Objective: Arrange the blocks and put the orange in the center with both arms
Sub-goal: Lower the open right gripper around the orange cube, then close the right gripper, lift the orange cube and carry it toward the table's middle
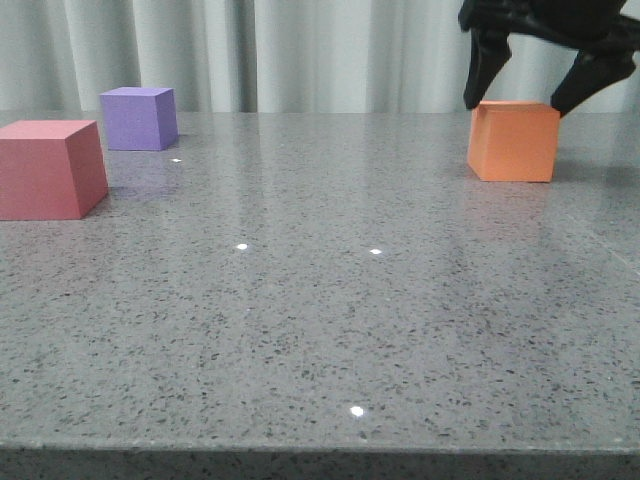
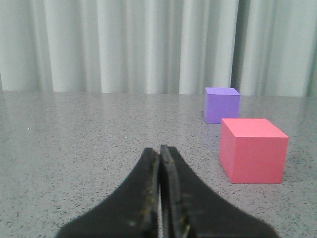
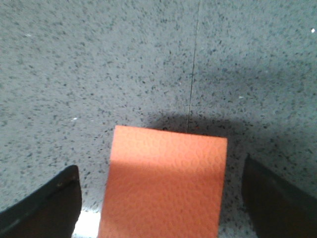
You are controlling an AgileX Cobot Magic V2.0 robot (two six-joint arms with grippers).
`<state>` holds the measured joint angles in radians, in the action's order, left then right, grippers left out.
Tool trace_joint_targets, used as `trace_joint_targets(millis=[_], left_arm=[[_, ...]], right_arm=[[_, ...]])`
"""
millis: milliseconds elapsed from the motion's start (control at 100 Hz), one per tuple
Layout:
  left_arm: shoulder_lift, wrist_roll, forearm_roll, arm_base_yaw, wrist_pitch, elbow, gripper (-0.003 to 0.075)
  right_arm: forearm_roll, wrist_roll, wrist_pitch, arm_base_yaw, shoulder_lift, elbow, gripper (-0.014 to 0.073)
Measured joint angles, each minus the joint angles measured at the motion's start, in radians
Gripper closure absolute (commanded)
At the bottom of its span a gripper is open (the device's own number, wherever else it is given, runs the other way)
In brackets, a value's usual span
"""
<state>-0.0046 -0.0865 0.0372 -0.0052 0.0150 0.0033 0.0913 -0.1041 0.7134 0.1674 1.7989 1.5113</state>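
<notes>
- Your right gripper point(image 1: 537, 88) hangs just above the orange cube point(image 1: 514, 141), jaws spread wide, one finger to each side of it, gripping nothing.
- The orange cube sits flat on the table point(image 1: 320, 320) toward the far right corner.
- Your left gripper point(image 2: 160, 198) has its fingers pressed together, empty.
- The pink cube point(image 1: 50, 168) is at the left edge; the purple cube point(image 1: 139, 118) stands behind it, apart.

No text, label, brand, number or sign can be read in any of the views. The faces of the orange block point(image 1: 513, 141), the pink block point(image 1: 50, 169) and the purple block point(image 1: 138, 118) are plain, and the speckled surface point(image 1: 320, 320) carries no markings.
</notes>
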Motion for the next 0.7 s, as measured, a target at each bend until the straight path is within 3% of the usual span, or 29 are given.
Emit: trace_joint_targets(millis=[90,280,520,700], left_arm=[[0.000,0.000,0.000,0.000,0.000,0.000,0.0741],[0.000,0.000,0.000,0.000,0.000,0.000,0.0741],[0.000,0.000,0.000,0.000,0.000,0.000,0.0741],[0.000,0.000,0.000,0.000,0.000,0.000,0.0741]], right_arm=[[-0.002,0.000,0.000,0.000,0.024,0.000,0.0007],[-0.002,0.000,0.002,0.000,0.039,0.000,0.0231],[-0.004,0.000,0.079,0.014,0.039,0.052,0.0232],[-0.007,-0.041,0.135,0.105,0.040,0.171,0.0232]])
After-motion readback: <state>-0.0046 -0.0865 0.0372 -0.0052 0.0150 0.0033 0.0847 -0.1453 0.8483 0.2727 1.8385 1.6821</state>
